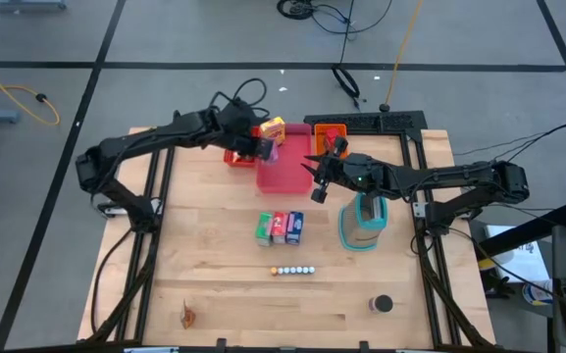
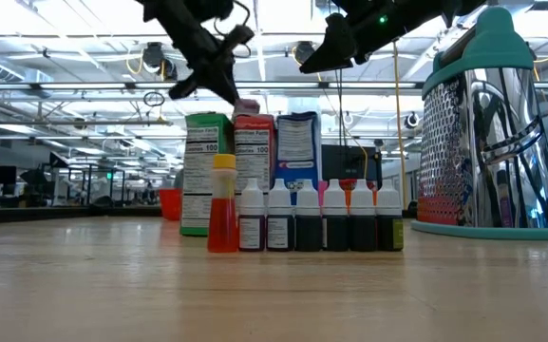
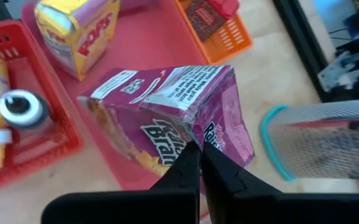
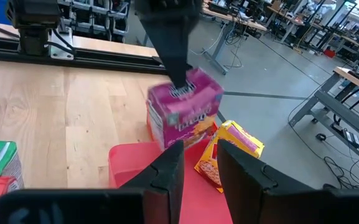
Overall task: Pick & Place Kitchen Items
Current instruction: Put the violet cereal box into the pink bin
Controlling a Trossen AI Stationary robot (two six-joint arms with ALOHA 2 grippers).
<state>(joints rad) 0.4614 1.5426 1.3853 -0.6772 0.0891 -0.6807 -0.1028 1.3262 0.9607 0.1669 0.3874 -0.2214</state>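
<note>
My left pincer (image 3: 199, 163) is clenched on the top seam of the purple box (image 3: 167, 115), pinching the folded flap because that thin ridge is the one part narrow fingers can bite. The box hangs tilted above the pink tray (image 1: 284, 169) near the counter's far edge, beside the yellow box (image 1: 273, 127) lying in that tray. I judge I am carrying it there to set it down. My right pincer (image 4: 198, 163) hovers over the tray's right side with its fingers parted and nothing between them, waiting. The green, red and blue boxes (image 1: 281, 227) stand in a row at mid-counter, with the pale-capped little bottles lined up just nearer the front edge.
</note>
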